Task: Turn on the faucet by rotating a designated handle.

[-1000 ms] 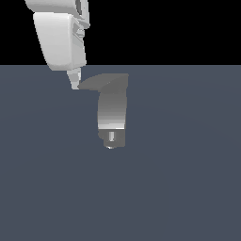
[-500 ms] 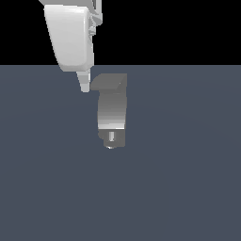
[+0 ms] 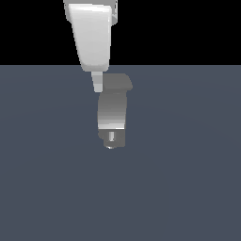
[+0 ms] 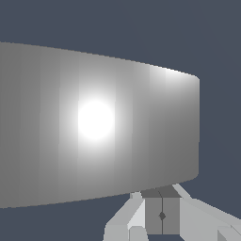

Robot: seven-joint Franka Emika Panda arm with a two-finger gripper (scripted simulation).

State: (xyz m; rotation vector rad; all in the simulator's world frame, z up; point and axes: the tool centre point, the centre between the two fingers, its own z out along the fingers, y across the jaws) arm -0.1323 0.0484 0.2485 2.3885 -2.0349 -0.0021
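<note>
Exterior view is showing the white gripper (image 3: 97, 84) hanging down from above, its narrow tip sitting at the top edge of the faucet (image 3: 113, 113), on the exterior view's left side of the darker cap. The faucet is standing alone on the flat grey-blue floor (image 3: 188, 179), its curved body rising from a blocky base with a small pale peg (image 3: 111, 137) on the front. The cap piece (image 3: 117, 83) at the top is reading as the wide part the handle joins — the thin tapering lever itself is not distinct from this angle.

Wrist view is being filled almost entirely by a broad, brightly lit grey surface of the faucet (image 4: 94, 122), so the camera is very close to it; pale finger parts (image 4: 162, 216) are showing along one edge, seemingly drawn together around a dark seam. From the outside only one slim tip is appearing, so the pincer is probably closed, presenting a single edge for pushing rather than grasping — though I cannot tell for certain. Placing the tip beside the cap seems aimed at sweeping it round.
</note>
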